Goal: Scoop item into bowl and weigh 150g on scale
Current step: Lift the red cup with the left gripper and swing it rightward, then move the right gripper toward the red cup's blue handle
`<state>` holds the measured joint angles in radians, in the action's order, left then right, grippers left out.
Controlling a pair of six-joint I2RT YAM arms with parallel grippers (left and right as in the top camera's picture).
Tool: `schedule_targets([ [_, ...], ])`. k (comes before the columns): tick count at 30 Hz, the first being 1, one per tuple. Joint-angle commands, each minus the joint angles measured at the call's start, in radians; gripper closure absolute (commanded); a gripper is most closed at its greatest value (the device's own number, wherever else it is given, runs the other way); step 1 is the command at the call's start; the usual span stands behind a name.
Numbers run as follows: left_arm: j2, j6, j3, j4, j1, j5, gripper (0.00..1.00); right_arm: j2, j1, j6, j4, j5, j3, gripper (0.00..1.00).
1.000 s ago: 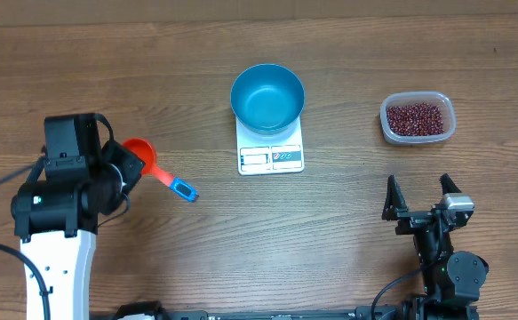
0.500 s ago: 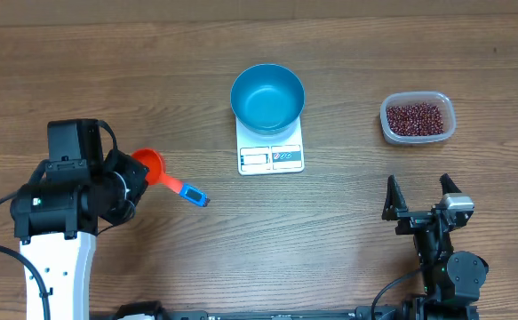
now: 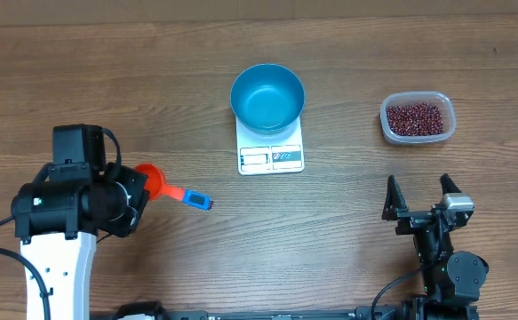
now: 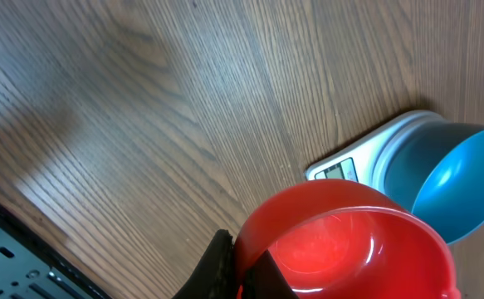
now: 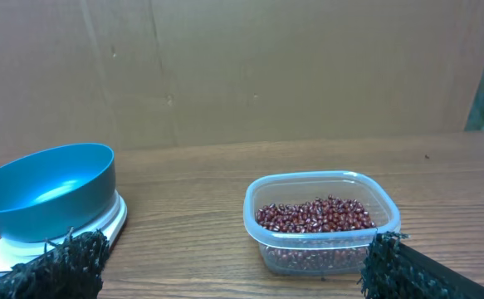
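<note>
As seen from overhead, left gripper (image 3: 141, 188) at lower left is clamped on cup of orange-red scoop (image 3: 155, 180), blue-tipped handle pointing right. Right gripper (image 3: 417, 201), lower right: I read fingers spread wide apart. Blue bowl (image 3: 267, 98) sits on white scale (image 3: 271, 157), upper centre. Maroon beans (image 3: 416, 116) heaped in clear tub (image 3: 450, 126), upper right, well apart from bowl.
</note>
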<state>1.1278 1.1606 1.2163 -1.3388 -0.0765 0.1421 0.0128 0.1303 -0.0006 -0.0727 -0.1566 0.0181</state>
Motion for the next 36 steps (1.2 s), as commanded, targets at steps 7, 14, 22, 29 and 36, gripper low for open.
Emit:
schedule_targets([
  [7,-0.004,0.197,0.011,0.004,0.164,-0.089,0.96,-0.008,-0.006,-0.005,0.003,0.006,-0.01,0.0],
  [14,-0.004,0.331,0.011,0.005,0.247,-0.139,0.96,-0.008,-0.006,-0.005,0.003,0.006,-0.01,0.0],
  [22,-0.004,0.362,0.011,0.004,0.262,-0.142,0.96,-0.008,-0.006,0.003,0.008,-0.044,-0.01,0.0],
  [29,-0.004,0.364,0.011,0.004,0.262,-0.142,0.96,-0.008,-0.006,0.057,0.048,-0.128,-0.003,0.0],
  [36,-0.004,0.366,0.011,0.007,0.262,-0.142,0.96,0.029,-0.006,0.109,-0.122,-0.161,0.142,0.0],
])
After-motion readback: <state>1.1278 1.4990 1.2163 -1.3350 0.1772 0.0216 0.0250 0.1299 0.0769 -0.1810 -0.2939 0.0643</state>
